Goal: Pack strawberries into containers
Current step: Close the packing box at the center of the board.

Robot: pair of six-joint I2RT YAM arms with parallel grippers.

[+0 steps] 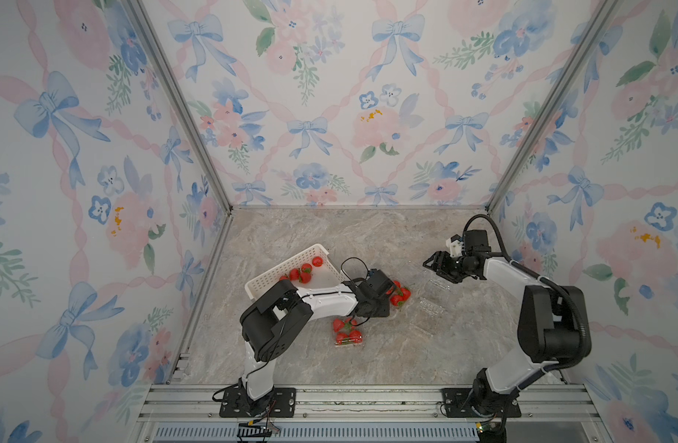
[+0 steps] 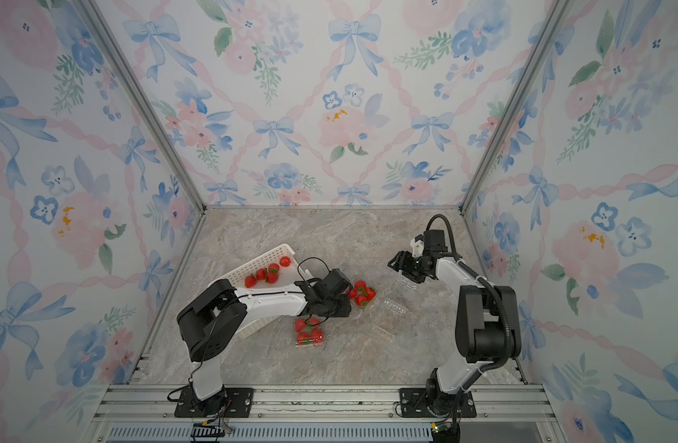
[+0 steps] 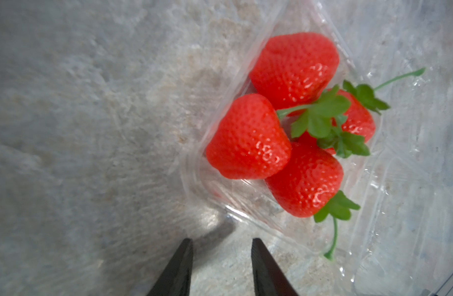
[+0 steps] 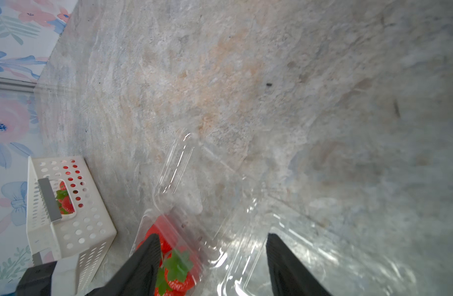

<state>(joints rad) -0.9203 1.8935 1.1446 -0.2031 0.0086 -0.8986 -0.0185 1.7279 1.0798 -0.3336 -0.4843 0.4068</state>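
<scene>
I see my left pincer (image 3: pixel 220 242) low over the marbled tabletop (image 3: pixel 79 128). Its two black fingers are parted with only bare table between them, so it grips nothing. Just ahead of its fingertips and off to one side sits a clear punnet (image 3: pixel 194 179) with four glossy red strawberries (image 3: pixel 248 138) inside. They are packed against one another, green caps pointing in different directions, and the punnet's nearest corner lies close to one fingertip. In both top views a second filled punnet (image 1: pixel 349 344) rests on the table behind this pincer, toward the arm's base, with more berries (image 1: pixel 345 331) in it. A white perforated basket (image 1: pixel 268 278) lies behind the left forearm, on the far side from the pincer, and five loose berries (image 1: pixel 305 270) are in it. My right pincer (image 4: pixel 212 234) is spread wide and holds nothing. An empty clear punnet (image 4: pixel 310 246) lies on the table beneath and between its fingers, though I cannot tell whether a finger touches the plastic. Beside one of its fingers I can see the edge of the filled punnet, red showing through the wall. In a top view the right pincer (image 1: pixel 429 264) hangs above the table, well apart from the left one, with faint clear plastic (image 1: pixel 432 307) on the table below it.
</scene>
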